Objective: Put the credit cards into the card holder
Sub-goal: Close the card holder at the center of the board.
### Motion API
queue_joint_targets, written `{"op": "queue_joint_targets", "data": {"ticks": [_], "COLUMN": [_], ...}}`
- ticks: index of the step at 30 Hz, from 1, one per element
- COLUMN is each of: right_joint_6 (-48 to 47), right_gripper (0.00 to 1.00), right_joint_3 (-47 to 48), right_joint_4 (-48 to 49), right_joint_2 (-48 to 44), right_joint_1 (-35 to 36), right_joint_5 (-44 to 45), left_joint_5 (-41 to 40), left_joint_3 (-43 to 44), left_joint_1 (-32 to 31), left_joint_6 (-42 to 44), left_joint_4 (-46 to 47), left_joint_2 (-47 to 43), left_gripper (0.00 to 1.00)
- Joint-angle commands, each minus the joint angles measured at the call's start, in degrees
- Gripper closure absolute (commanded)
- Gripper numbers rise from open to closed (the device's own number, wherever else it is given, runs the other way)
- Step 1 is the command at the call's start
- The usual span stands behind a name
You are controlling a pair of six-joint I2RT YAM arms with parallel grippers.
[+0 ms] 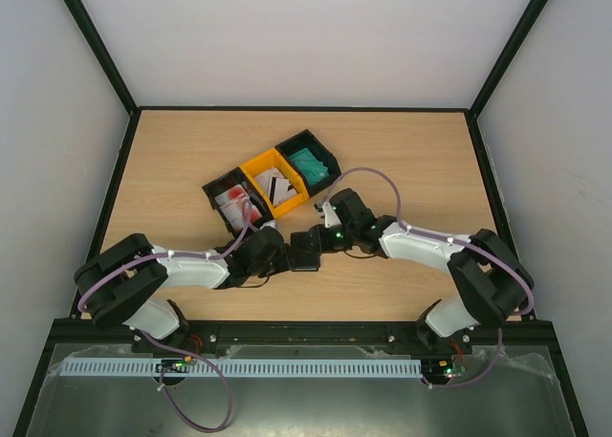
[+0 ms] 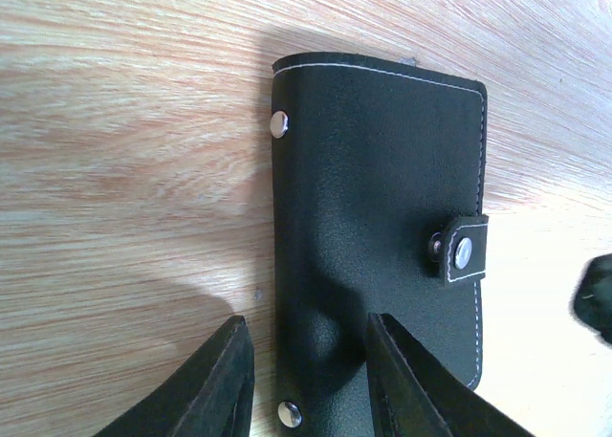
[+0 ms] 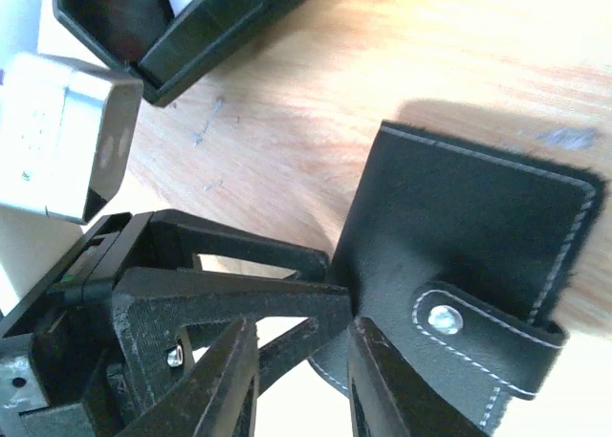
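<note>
Left gripper: jaws stood apart astride card holder's edge.
Right gripper: jaws apart beside tab.
Risk: we feared holder sliding when pinched.

- Top view: fixed, high and behind the arm bases, looking down and forward. Far off; takes in the whole counter and both arms.
- Left wrist view: very close, looking steeply down at the counter past its own claw, whose fingers enter from the bottom edge.
- Right wrist view: equally close, framed askew, own claw at the bottom edge; the left claw fills the lower left.
- Shared: all three views hold the card holder at mid-counter. The top and right wrist views both catch the black bin.
</note>
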Motion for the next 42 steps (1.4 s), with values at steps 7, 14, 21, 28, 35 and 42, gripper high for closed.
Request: {"op": "queue_joint_targets", "data": {"ticks": [7,14,21,28,35,42], "right_joint_6": [-2.8,-4.1,-4.9,-5.5,-5.4,-4.9], "right_gripper": [0.76,0.8,0.79,0.81,0.84,0.85], "right_joint_3": [3.7,4.9,5.0,6.0,6.5,6.2], "right_joint_4": [-10.3,-10.6,-10.7,-11.0,-11.4,-11.5], "right_joint_2": [-1.9,0.8,2.5,4.2,6.4,7.1], "right_joint_1": [-0.2,0.1,1.7,3.1,3.4,3.4], "right_joint_5": [18.7,17.6,15.7,15.4,16.9,17.1], "left_joint_5": [0.7,0.7,0.8,0.9,1.0,1.0], "left_joint_3": [-1.8,-1.7,-1.6,-1.5,-1.6,-1.6], "left_joint_1": [-0.9,-1.0,-1.0,-0.9,-1.0,-0.9], "left_joint_6": [-0.4,-0.4,-0.3,-0.2,-0.1,-0.1], "left_joint_4": [-5.9,-5.9,-5.7,-5.5,-5.4,-5.2], "left_joint_2": [2.0,2.4,2.8,3.2,3.6,3.7], "left_gripper": [0.64,0.64,0.64,0.64,0.64,0.64]}}
